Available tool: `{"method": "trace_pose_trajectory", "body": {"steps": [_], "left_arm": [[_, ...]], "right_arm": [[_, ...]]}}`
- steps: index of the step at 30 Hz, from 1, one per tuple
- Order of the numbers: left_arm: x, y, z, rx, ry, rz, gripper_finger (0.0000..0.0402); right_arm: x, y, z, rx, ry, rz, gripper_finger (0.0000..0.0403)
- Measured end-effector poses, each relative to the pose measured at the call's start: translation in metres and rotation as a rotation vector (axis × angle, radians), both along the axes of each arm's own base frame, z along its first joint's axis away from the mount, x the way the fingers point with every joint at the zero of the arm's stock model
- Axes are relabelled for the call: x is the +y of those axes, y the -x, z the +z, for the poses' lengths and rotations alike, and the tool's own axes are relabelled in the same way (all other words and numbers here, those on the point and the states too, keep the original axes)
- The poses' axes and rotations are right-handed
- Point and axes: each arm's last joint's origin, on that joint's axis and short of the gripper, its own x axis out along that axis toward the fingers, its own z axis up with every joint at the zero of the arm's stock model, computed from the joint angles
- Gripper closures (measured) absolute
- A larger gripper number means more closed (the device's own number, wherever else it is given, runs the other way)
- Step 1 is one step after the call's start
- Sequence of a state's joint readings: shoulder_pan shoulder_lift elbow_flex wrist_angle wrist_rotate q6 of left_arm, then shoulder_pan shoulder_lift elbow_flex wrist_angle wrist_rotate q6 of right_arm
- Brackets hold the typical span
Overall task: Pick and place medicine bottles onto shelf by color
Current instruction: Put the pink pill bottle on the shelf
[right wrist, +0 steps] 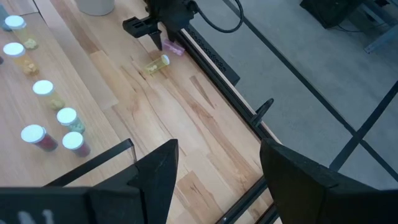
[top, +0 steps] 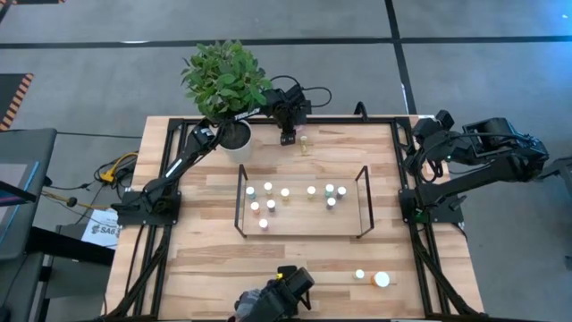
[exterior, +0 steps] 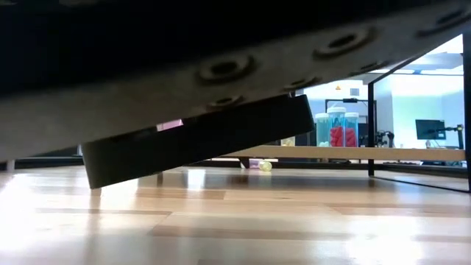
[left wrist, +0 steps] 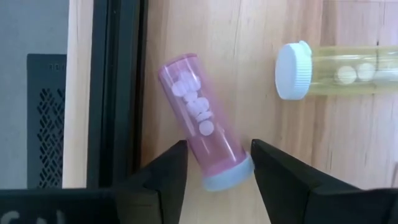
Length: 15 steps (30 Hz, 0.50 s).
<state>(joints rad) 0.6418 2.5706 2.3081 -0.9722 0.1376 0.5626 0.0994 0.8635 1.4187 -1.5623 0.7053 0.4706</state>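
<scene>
the wooden surface (top: 295, 259) carries the shelf (top: 301, 224) at its middle with many bottles standing on it, while the right claw (right wrist: 214, 165) waits spread wide beyond the right edge. at the far edge by the plant pot (top: 235, 137), the left claw (left wrist: 214, 163) straddles the cap end of a pink bottle (left wrist: 200, 127) lying on its side, fingers not yet touching. it looks light, rigid, smooth and apt to roll, so a mid-body pinch seems safest; only the left wrist view shows its pills, which the high view hides.
</scene>
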Motion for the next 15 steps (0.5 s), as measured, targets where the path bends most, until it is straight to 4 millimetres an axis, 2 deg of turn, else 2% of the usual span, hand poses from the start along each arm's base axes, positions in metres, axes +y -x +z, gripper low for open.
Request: {"method": "trace_pose_trajectory", "body": {"steps": [10, 15], "left_arm": [[-0.0001, 0.0004, -0.0002, 0.012, -0.005, 0.027, 0.0302], [-0.0011, 0.0011, -0.0004, 0.031, 0.001, 0.073, 0.0310]], "right_arm": [[0.0000, 0.0000, 0.0000, 0.000, 0.000, 0.000, 0.0153], [0.0000, -0.0001, 0.0000, 0.000, 0.000, 0.000, 0.0153]]}}
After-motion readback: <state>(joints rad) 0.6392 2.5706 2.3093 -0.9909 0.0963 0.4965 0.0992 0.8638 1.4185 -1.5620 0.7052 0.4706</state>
